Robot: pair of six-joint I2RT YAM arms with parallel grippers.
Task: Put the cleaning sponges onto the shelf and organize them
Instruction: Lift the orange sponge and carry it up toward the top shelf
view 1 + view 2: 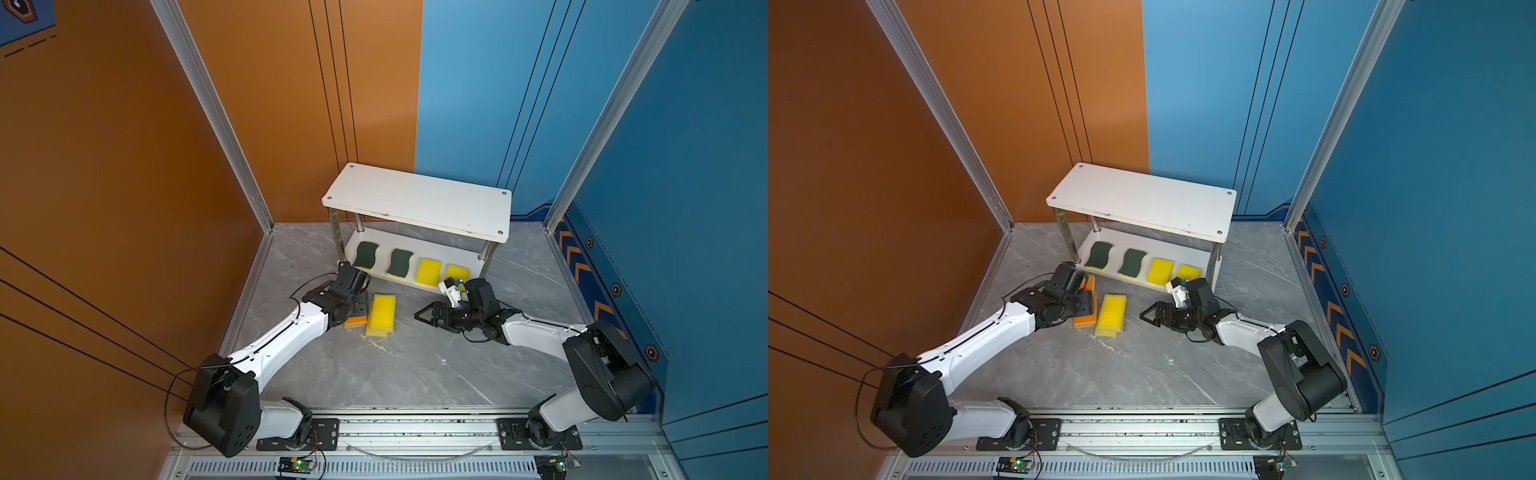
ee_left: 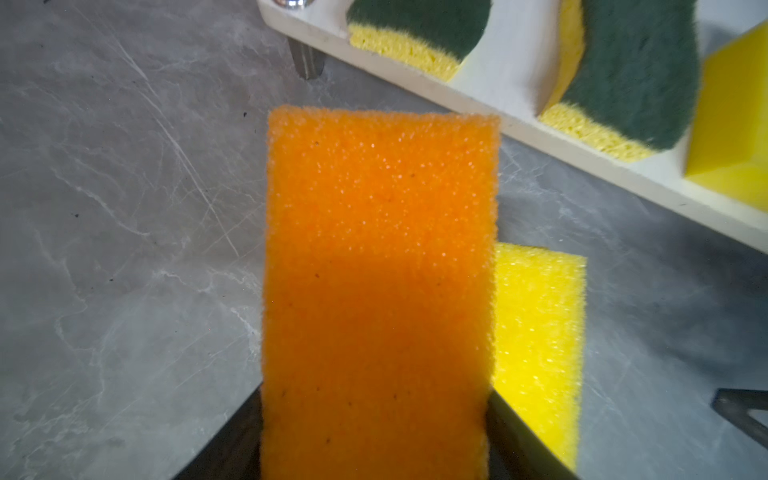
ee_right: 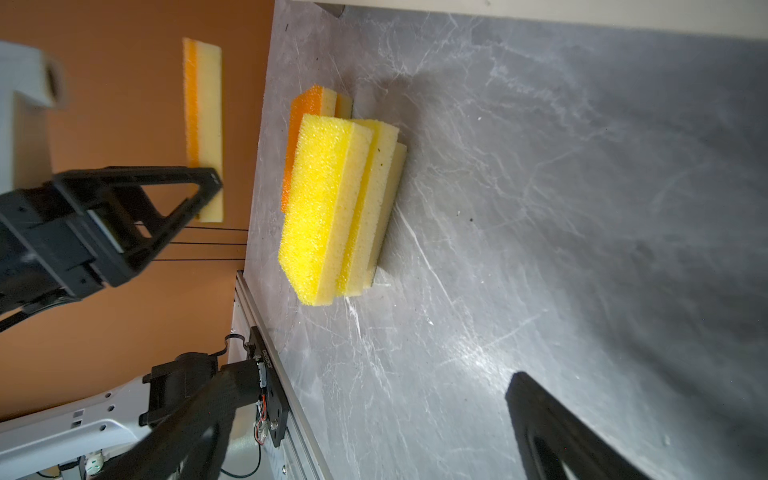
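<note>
The left hand [image 3: 203, 183] is gripping an orange-topped sponge [image 2: 378, 266] by one end, clear of the desk [image 1: 415, 365], with most of the block sticking out past the fingers. Held that way, the soft foam is at risk of sagging or twisting as it nears the shelf [image 1: 419, 199], and its free end is likely to catch the edge of the lower board [image 2: 582, 145] or nudge the two green scouring pads [image 1: 365, 254] lying there. The gap between the boards is looking low, so a tilted sponge could also be jamming against the top board.

Just right of that hand, the remaining sponges are sitting in loose stacks on the desk: an orange-topped stack [image 3: 309, 124] touching a yellow stack [image 1: 381, 313]. A careless sweep could be toppling them.

Further right, two yellow sponges [image 1: 429, 272] are lying on the lower board, and the right hand [image 1: 424, 316] is hovering with its fingers wide apart and nothing between them, near the yellow stack.

No brand, label or legible writing is showing on anything.
</note>
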